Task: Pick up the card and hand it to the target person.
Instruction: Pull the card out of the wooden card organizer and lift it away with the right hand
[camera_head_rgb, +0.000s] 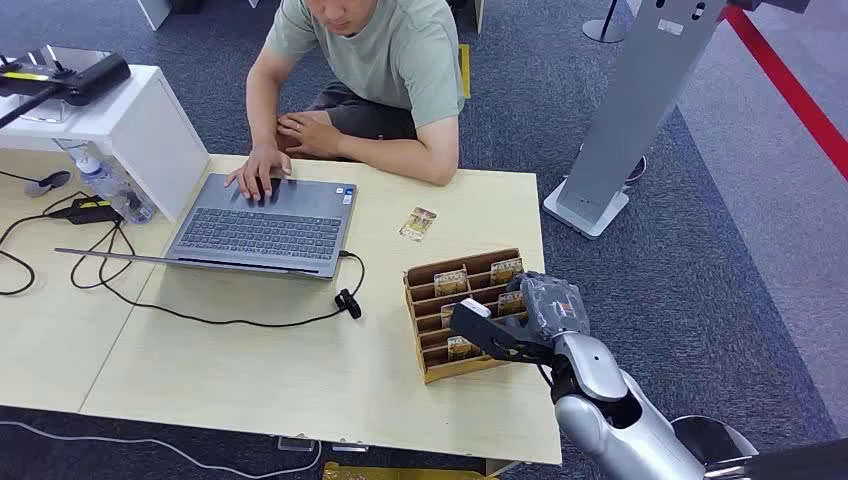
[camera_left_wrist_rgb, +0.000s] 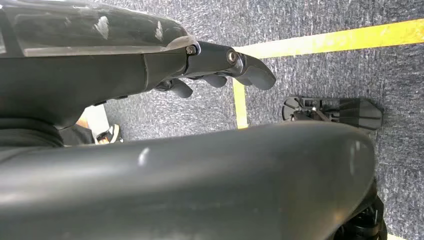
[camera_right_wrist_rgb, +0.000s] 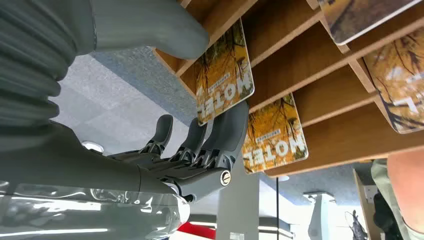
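Observation:
A wooden card holder stands on the table's right part with several yellow "HOTEL" cards in its slots. My right hand is at the holder's right side. In the right wrist view one card stands in its slot between my thumb and my dark fingers; a fingertip touches its edge and the thumb stays just off it. Another card sits one slot over. The person sits across the table. My left hand hangs over the carpet and holds nothing.
A loose card lies on the table beyond the holder. The person's hand rests on an open laptop, whose black cable trails near the holder. A white box is at far left, and a grey stand is off the table's right.

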